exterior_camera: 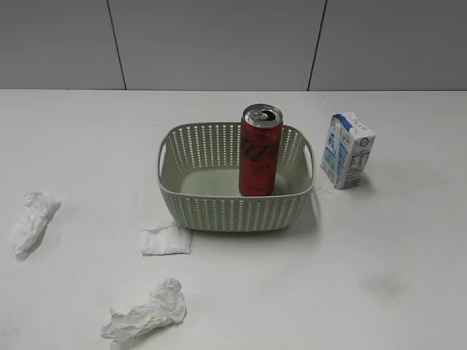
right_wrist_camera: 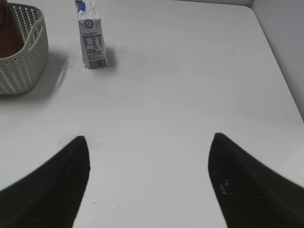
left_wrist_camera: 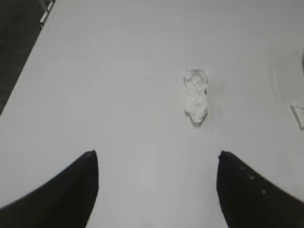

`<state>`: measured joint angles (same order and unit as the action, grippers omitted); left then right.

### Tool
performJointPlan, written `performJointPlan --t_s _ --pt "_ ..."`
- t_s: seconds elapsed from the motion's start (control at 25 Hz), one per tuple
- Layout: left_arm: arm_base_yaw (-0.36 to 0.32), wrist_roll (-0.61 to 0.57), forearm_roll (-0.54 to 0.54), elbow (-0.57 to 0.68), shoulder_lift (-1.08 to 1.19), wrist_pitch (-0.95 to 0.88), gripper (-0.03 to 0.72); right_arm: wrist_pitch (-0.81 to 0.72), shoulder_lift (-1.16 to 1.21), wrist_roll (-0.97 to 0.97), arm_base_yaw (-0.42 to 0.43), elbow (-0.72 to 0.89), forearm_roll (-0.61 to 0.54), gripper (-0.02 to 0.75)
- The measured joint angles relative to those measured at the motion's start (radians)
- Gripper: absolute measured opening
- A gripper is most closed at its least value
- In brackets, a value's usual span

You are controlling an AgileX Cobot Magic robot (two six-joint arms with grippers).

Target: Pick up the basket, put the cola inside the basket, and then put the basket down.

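The pale green basket [exterior_camera: 219,213] rests on the white table at mid-view. The red cola can [exterior_camera: 260,149] stands upright inside it, toward its right side. The basket's corner also shows in the right wrist view [right_wrist_camera: 23,61], with a dark red patch of the can [right_wrist_camera: 9,42] inside. My left gripper [left_wrist_camera: 156,164] is open and empty over bare table, far from the basket. My right gripper [right_wrist_camera: 148,145] is open and empty over bare table, right of the basket. Neither arm shows in the exterior view.
A blue-and-white drink carton [exterior_camera: 347,150] stands right of the basket, also in the right wrist view [right_wrist_camera: 91,40]. Crumpled tissues lie at the left [exterior_camera: 33,219], front [exterior_camera: 146,310] and by the basket's front-left corner [exterior_camera: 166,238]. One tissue shows in the left wrist view [left_wrist_camera: 196,94].
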<state>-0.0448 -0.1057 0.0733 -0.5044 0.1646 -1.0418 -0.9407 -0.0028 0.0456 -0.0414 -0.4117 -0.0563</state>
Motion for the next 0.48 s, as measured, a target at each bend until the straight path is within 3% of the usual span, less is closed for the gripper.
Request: performJointPlan --t_s 0.48 --pt "0.0 0.0 -0.002 0.0 -0.169 -0.004 0.589 0.0 0.0 0.0 0.0 0.0 0.0 0.589"
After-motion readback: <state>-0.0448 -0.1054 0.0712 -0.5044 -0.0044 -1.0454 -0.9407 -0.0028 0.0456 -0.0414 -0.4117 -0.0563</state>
